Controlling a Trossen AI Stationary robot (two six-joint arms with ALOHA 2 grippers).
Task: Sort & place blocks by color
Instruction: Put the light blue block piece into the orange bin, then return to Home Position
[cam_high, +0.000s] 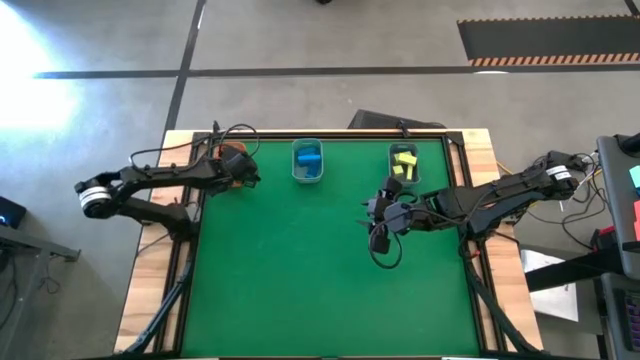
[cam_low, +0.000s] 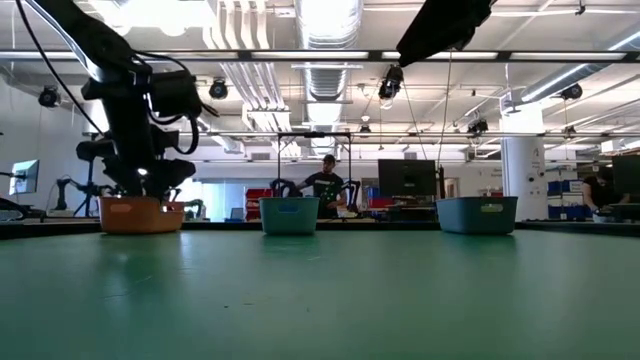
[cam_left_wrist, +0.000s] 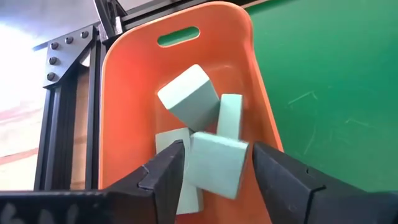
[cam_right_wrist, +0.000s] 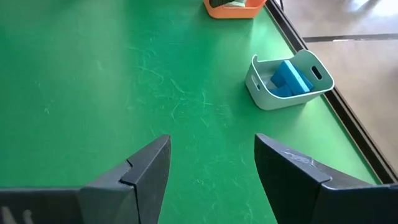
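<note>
**Mint block between the left jaws, over the orange bin**

Nearest the left wrist lens: the left gripper (cam_left_wrist: 214, 165), jaws spread, with a mint block (cam_left_wrist: 216, 163) between them. We cannot tell whether the fingers pinch it or it already rests on the three other mint blocks (cam_left_wrist: 189, 96) in the orange bin (cam_left_wrist: 118, 112).

For a clean drop, we judge the jaws should part fully and lift straight up, clear of the bin's wall.

Blue blocks (cam_high: 309, 158) lie in the middle bin (cam_high: 297, 176), yellow blocks (cam_high: 404, 161) in the bin (cam_high: 393, 150) beyond the right gripper (cam_right_wrist: 211, 168). It hovers over bare desk (cam_high: 300, 270), jaws apart, empty.
</note>
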